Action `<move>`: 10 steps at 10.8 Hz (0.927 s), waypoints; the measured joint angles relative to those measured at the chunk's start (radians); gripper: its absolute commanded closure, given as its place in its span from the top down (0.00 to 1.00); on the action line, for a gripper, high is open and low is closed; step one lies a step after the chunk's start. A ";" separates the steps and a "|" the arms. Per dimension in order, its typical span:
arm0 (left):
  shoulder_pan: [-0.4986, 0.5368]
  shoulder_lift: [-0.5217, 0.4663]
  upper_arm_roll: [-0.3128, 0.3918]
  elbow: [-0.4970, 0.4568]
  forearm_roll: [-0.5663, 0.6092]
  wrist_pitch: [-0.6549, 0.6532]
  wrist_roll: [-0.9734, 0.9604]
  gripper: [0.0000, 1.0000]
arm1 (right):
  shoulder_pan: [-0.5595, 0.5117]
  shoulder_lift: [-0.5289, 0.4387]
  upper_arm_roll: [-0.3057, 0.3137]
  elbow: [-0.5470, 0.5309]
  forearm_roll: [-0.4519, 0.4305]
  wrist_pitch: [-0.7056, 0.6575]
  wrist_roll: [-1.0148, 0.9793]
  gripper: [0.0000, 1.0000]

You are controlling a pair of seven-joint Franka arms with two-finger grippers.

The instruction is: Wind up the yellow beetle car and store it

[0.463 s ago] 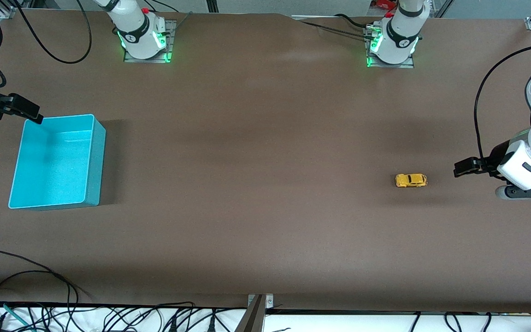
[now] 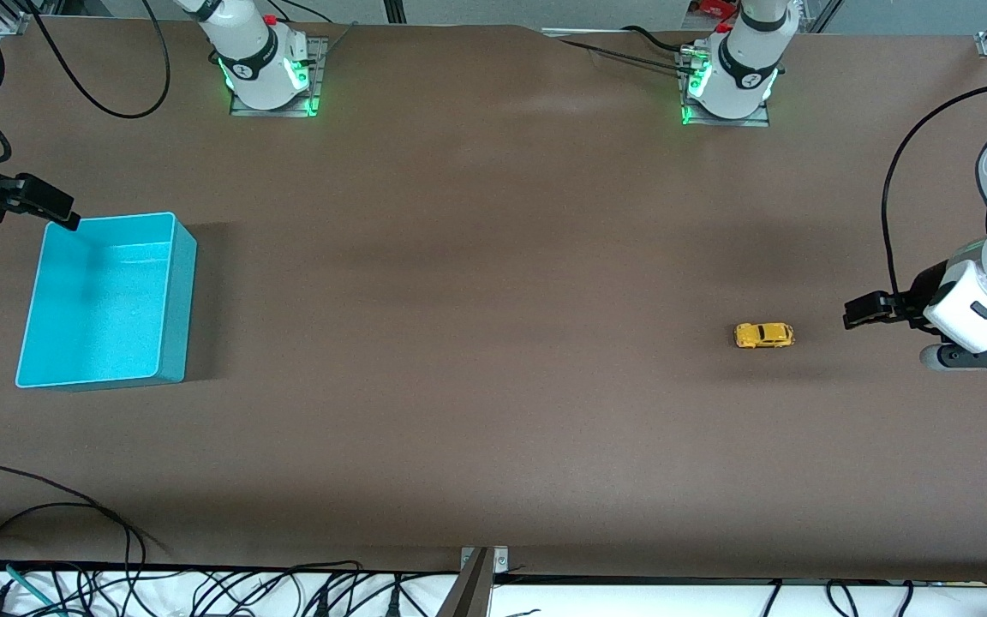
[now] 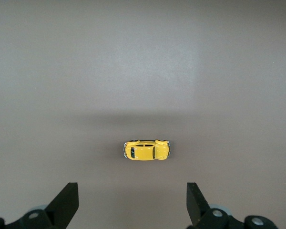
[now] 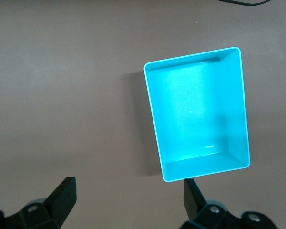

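Note:
The yellow beetle car (image 2: pixel 763 335) stands on its wheels on the brown table toward the left arm's end; it also shows in the left wrist view (image 3: pixel 147 150). My left gripper (image 2: pixel 860 312) hangs open and empty in the air beside the car, apart from it; its own camera (image 3: pixel 132 202) shows the jaws wide apart with the car ahead of them. The turquoise bin (image 2: pixel 106 300) stands empty at the right arm's end and shows in the right wrist view (image 4: pixel 198 114). My right gripper (image 2: pixel 48 208) is open and empty by the bin's corner (image 4: pixel 128 200).
The arm bases (image 2: pixel 266 68) (image 2: pixel 729 81) stand along the table's edge farthest from the front camera. Loose cables (image 2: pixel 74 548) lie at the table's nearest edge. Bare brown tabletop (image 2: pixel 476 326) lies between the bin and the car.

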 measured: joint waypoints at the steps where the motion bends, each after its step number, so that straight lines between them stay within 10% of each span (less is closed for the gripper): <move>1: 0.000 0.000 0.000 0.000 0.000 0.000 0.000 1.00 | 0.000 0.000 0.000 0.000 0.000 0.000 0.000 1.00; 10: 0.002 -0.001 0.002 0.000 -0.001 -0.007 -0.237 1.00 | 0.000 0.000 0.001 0.006 0.000 0.000 0.000 1.00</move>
